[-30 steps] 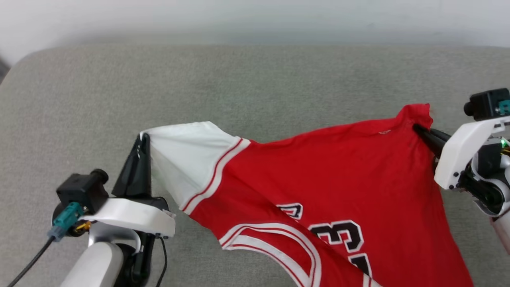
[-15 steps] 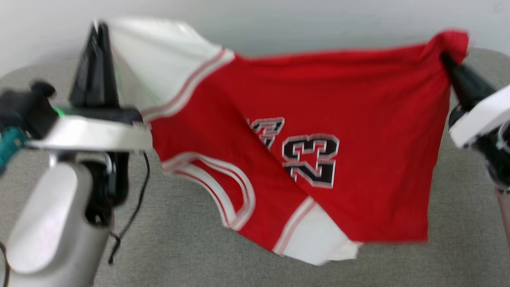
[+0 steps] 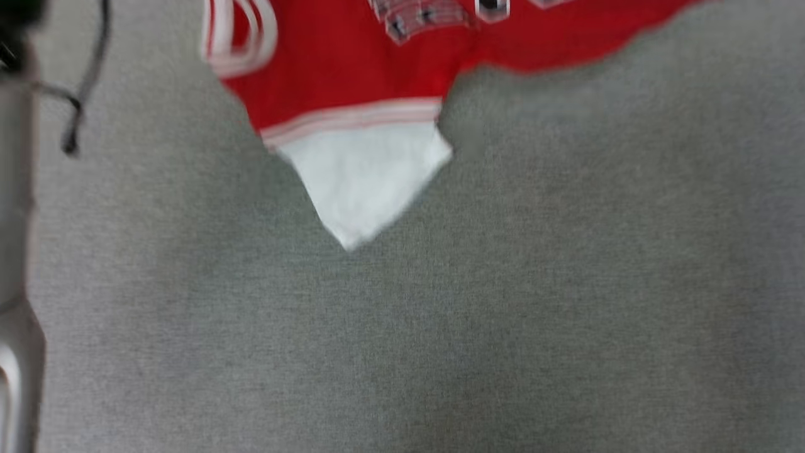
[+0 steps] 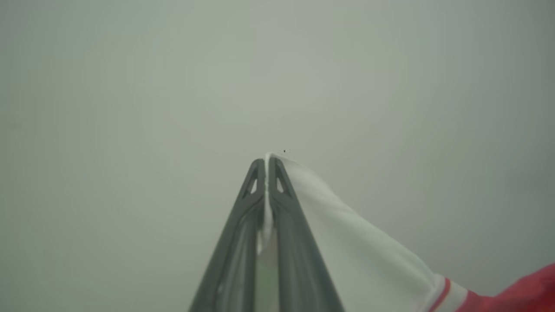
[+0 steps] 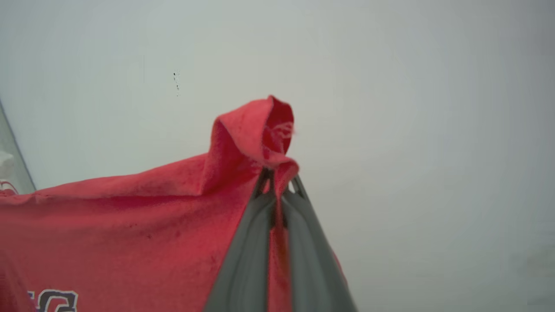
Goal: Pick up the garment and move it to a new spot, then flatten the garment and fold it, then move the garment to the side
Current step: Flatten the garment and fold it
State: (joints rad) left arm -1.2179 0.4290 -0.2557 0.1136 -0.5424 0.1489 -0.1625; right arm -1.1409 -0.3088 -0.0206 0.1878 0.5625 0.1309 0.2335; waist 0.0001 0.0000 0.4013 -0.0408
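Blurred red jersey T-shirt with white sleeves [image 3: 352,94] cut off at head view's top edge, black print [image 3: 427,16] smeared unreadable, numerals [image 5: 54,301] left of right gripper [image 5: 279,182] clipped by bottom edge

The garment [image 3: 352,82] hangs in the air, red with white sleeves and striped trim, stretched between one white sleeve edge and a bunched red corner; the other sleeve dangles lowest.

Red garment [image 5: 130,216] between clamped jaws
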